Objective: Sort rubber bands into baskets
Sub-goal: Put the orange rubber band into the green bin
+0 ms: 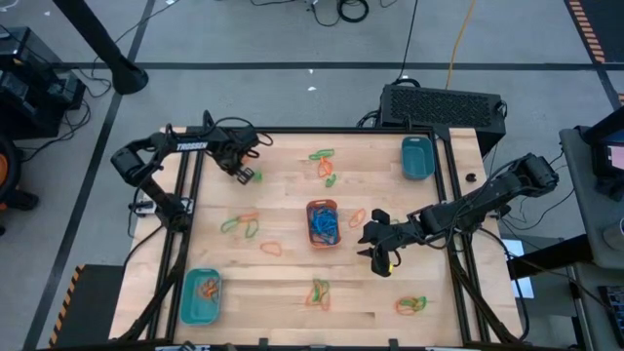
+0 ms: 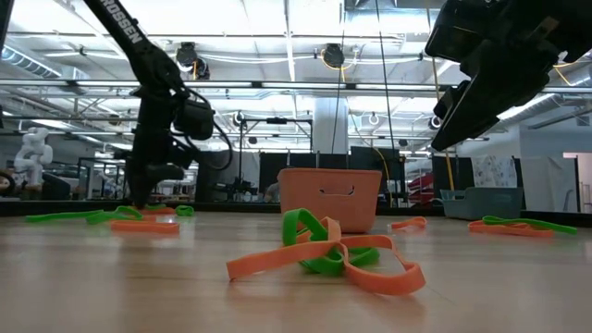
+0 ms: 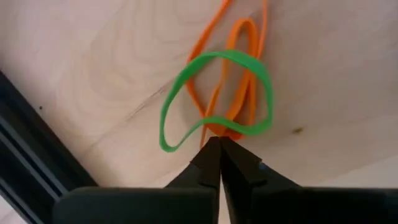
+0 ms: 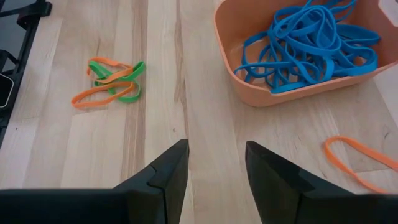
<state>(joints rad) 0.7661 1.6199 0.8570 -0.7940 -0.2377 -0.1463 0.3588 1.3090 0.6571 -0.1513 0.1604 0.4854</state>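
So the left gripper (image 1: 250,175) is down near the far left corner of the table (image 1: 283,292), fingers pinched tight together. In the left wrist view the tips meet right at the bottom of a green rubber band (image 3: 214,99) lying over a couple of orange rubber bands (image 3: 239,74). I honestly can't tell if it's got the green loop, an orange one, or both pinched in there, or if it's only touching them.

My take on doing this step well: lift slow and see what comes up. Those loops are tangled, so a fast pull could drag the orange ones along or snap the green one free. If two colours come up together, better to set them down and re-pinch at a spot where only one loop lies.

The right gripper (image 1: 380,252) hangs over the table just right of the orange basket (image 1: 323,223), fingers spread and carrying nothing. That basket sits mid-table and is full of blue bands (image 4: 311,43). One teal basket (image 1: 416,157) is at the far right corner, apparently empty, and another teal basket (image 1: 200,295) at the near left corner has some orange in it.

Plenty left: green and orange clusters are scattered all over, like the clump near the near edge (image 2: 328,254) and a lone orange band (image 4: 357,158) beside the orange basket.
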